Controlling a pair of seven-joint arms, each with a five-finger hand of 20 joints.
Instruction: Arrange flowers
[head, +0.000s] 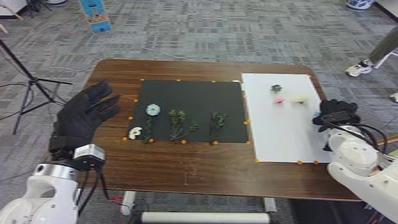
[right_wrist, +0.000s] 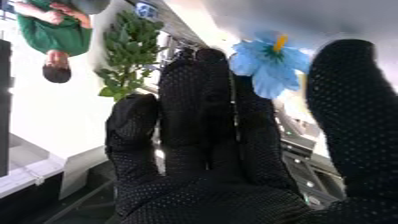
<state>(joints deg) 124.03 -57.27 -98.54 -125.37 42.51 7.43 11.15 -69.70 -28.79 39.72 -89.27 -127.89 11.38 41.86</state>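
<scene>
The right hand (head: 338, 111) is at the outer edge of the white sheet (head: 289, 137), its fingers long and nearly straight with the thumb standing apart from them. A blue flower (right_wrist: 269, 67) sits in the space between thumb and fingers; whether either touches it, I cannot tell, but nothing looks curled round it. To this hand's left, and a little farther from the robot, the pink flower (head: 279, 100) and the pale flower (head: 300, 99) lie on the sheet, with the small dark flower (head: 276, 88) beyond them.

Well over to the same hand's left is the black mat (head: 200, 87). There the light-blue bloom (head: 153, 109) tops the stem nearest the left hand (head: 83, 111), with a white piece (head: 135, 132) beside that stem. The middle greenery (head: 177, 122) and the near greenery (head: 218, 121), the closer of the two to the right hand, carry no bloom that I can make out.

So the arrangement seems only partly made: one stem looks topped, two probably wait for blooms, and the loose flowers remain to be used. The blue one is likely next. The left hand, over the table's far side from the right hand, is open, fingers loosely spread, holding nothing.
</scene>
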